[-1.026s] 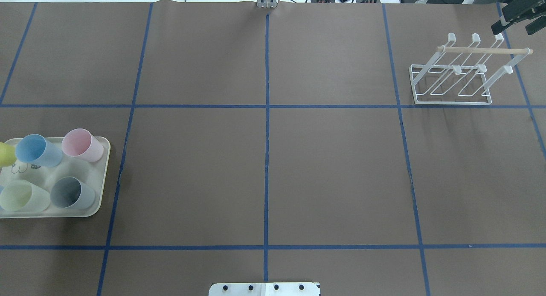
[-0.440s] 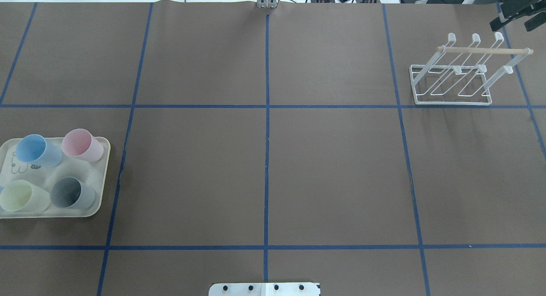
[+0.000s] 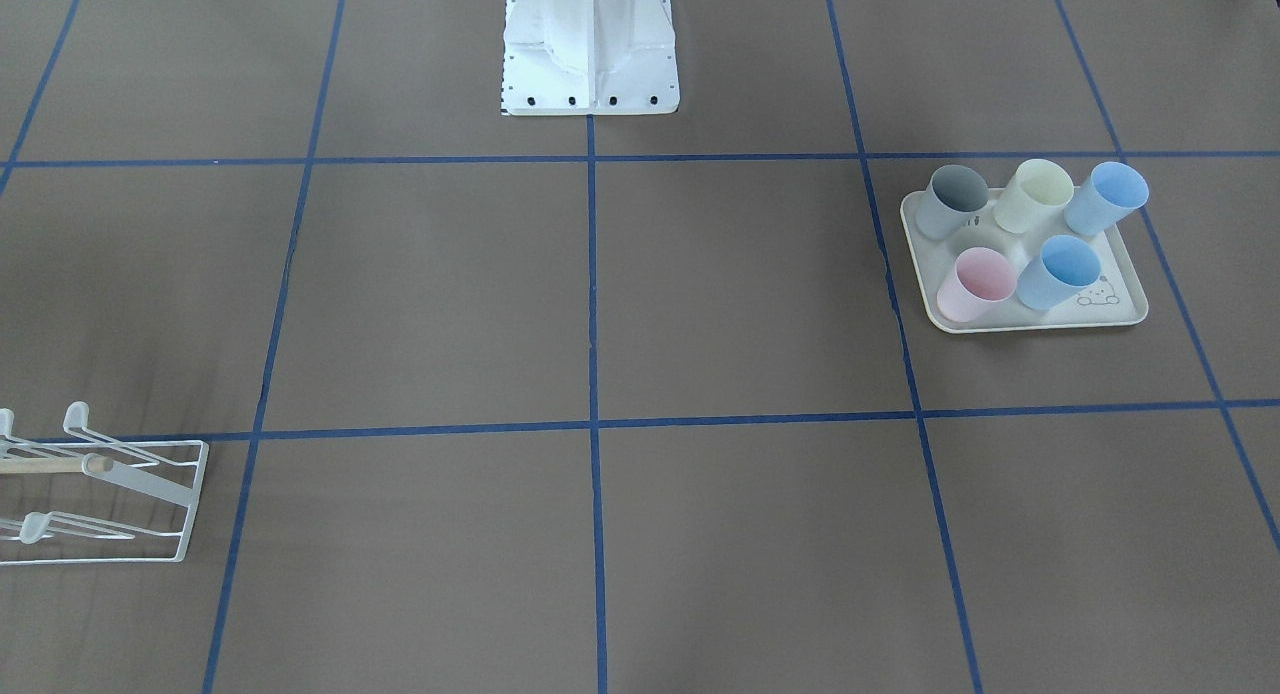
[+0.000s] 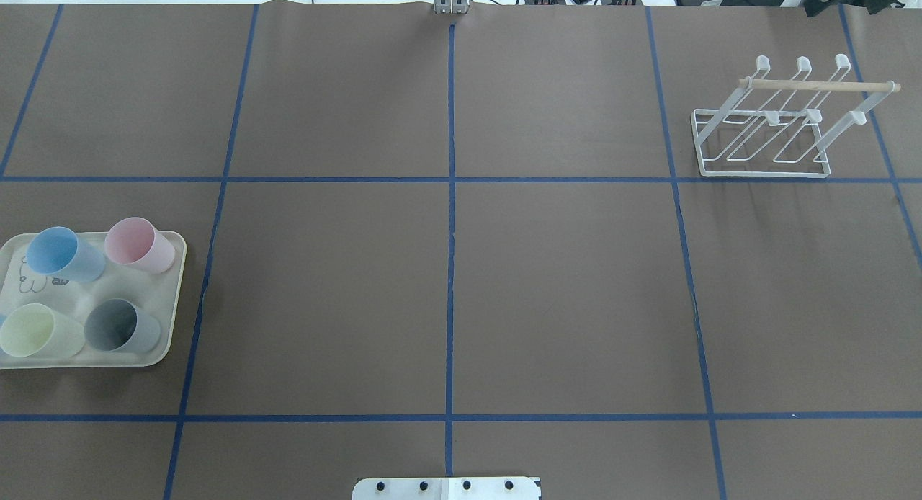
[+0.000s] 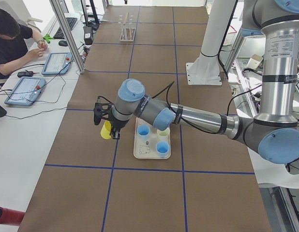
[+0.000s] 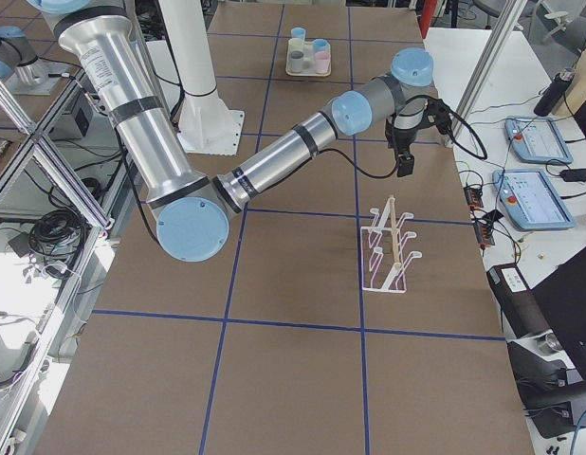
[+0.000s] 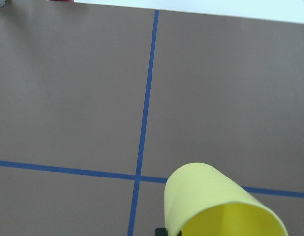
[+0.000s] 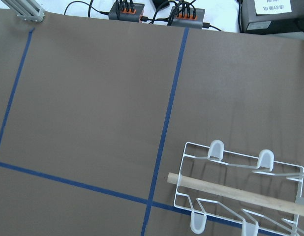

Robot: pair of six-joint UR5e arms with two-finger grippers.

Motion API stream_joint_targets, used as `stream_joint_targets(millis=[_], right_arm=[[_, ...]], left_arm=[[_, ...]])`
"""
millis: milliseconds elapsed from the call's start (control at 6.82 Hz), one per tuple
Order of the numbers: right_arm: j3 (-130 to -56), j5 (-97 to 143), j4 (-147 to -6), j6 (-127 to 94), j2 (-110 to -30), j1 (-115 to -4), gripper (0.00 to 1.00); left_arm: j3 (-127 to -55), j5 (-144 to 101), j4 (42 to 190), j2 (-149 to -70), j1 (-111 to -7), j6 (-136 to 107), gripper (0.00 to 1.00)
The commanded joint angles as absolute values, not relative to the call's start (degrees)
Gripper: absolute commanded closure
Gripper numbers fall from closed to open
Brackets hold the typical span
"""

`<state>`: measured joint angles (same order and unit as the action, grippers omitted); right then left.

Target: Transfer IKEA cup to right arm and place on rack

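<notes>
The yellow cup (image 5: pixel 106 130) hangs clear of the tabletop (image 4: pixel 446 291), just beside the tray (image 3: pixel 1040 324), pinched in the left tool (image 5: pixel 109 133). The rack (image 4: pixel 814 86) stands well apart from the tray, at the tabletop's opposite end. The right tool (image 6: pixel 404 166) hovers equally far from the tray; its jaws are spread wide.

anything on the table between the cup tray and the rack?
Nothing. The overhead view shows only bare brown paper with blue tape lines between the tray and the rack.
</notes>
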<state>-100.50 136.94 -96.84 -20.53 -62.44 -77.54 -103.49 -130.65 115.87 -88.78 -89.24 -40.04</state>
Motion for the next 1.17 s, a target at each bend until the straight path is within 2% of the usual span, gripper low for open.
stream_joint_targets(millis=[0,440,880,1026], right_arm=[[-100.4,130.6,-90.9,-30.7,-59.0,-73.9,0.00],[-98.8,121.7,-65.9,-60.6,-59.2,-65.1,0.00],[-98.8,116.0,-49.9,-83.5,-59.1,-60.1,0.00],[-98.7,113.1,-43.8,-92.7,-59.2,-58.3,0.00]], left_arm=[[-103.8,-124.9,130.7,-88.9,-82.8,-64.2,1.00],[-109.4,-115.1,136.0,-89.9,-70.1,-84.7,1.00],[-111.3,-100.5,142.5,-96.7,-54.9,-106.1,1.00],[-111.3,-99.1,142.8,-101.1,-51.2,-112.7,1.00]])
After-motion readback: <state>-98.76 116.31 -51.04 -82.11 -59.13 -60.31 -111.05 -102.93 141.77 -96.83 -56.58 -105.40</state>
